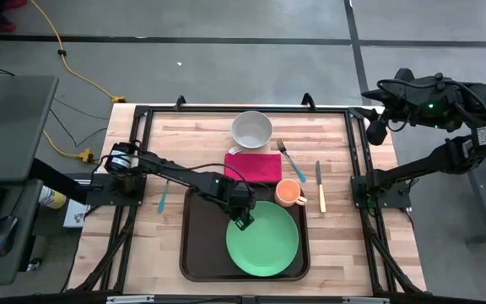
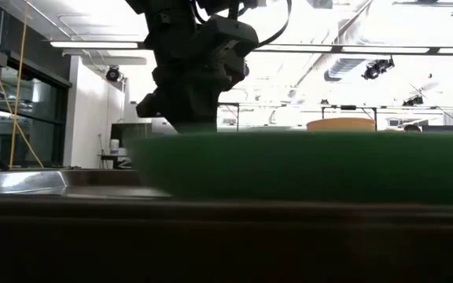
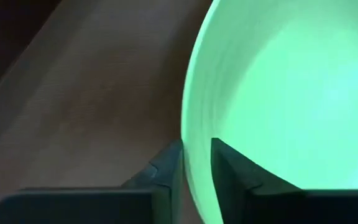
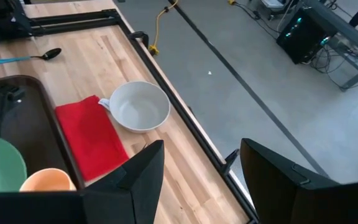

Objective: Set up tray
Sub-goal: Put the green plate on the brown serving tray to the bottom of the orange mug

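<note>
A: Status at the near edge of the table (image 1: pixel 344 245)?

B: The tray (image 1: pixel 194 245) is seen flat on the table, at the middle of the near edge. The green plate (image 1: pixel 262 238) is lying inside it, filling the right half; the left half of the tray floor is bare.

A: Left gripper?

B: The left gripper (image 1: pixel 242 223) is positioned over the tray at the plate's far-left rim. In the left wrist view the plate rim (image 3: pixel 194 124) is seen between the two fingers (image 3: pixel 163 174), one outside the rim, one inside. The fingers are narrowed around the rim; whether the pads are actually pressing on it cannot be told.

A: Beyond the plate?

B: An orange cup (image 1: pixel 288 193) is seen at the tray's far-right corner, just beside the plate's far rim. It looks to be inside the tray rim, but that is not certain. A red napkin (image 1: pixel 253 166) is laid on the table just past the tray's far edge. A white bowl (image 1: pixel 251 130) is placed beyond the napkin, near the far edge, touching or nearly touching it.

A: Cutlery?

B: A fork (image 1: pixel 290 160) is found right of the napkin, and a knife (image 1: pixel 320 186) right of the cup, off the tray. A spoon with a blue handle (image 1: pixel 164 196) is seen left of the tray.

A: Right arm?

B: It is parked off the far-right corner of the table. The right gripper (image 4: pixel 197 168) is held with its fingers part open, nothing between them.
</note>
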